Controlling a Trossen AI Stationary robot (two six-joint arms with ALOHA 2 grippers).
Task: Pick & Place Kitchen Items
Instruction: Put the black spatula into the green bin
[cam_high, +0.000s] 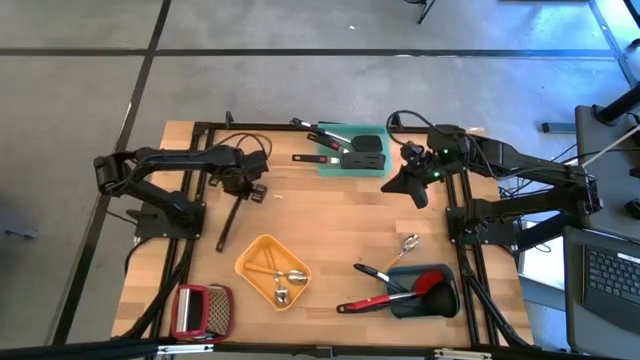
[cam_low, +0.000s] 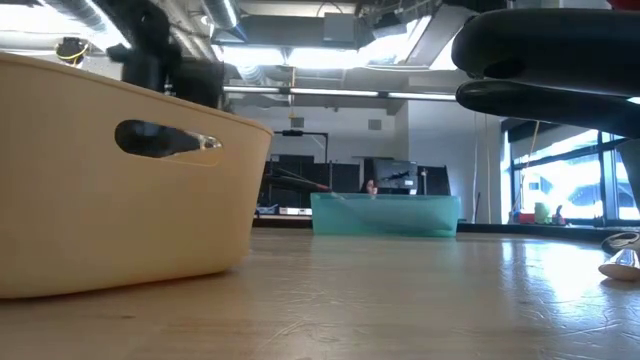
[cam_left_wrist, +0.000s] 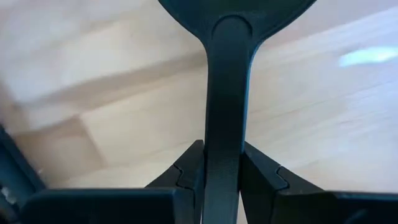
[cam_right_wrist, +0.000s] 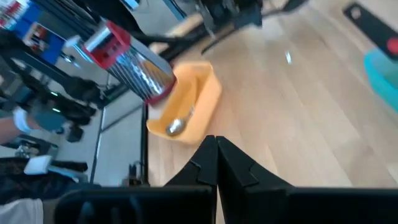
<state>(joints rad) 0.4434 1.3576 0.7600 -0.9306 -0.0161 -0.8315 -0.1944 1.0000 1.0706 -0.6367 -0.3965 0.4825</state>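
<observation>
Clamped around the handle of a black spoon (cam_high: 229, 222), the left end effector (cam_high: 240, 188) is seen near the counter's (cam_high: 330, 220) left edge, the tool's long end trailing toward the yellow tray (cam_high: 250, 258). Small metal spoons (cam_high: 284, 282) are already held in that tray, and more utensils in the teal tray (cam_high: 372, 135) and grey-blue tray (cam_high: 447, 297). A loose metal spoon (cam_high: 409, 243) remains unsorted. The right end effector (cam_high: 418, 192) is held shut and empty beside the teal tray.
</observation>
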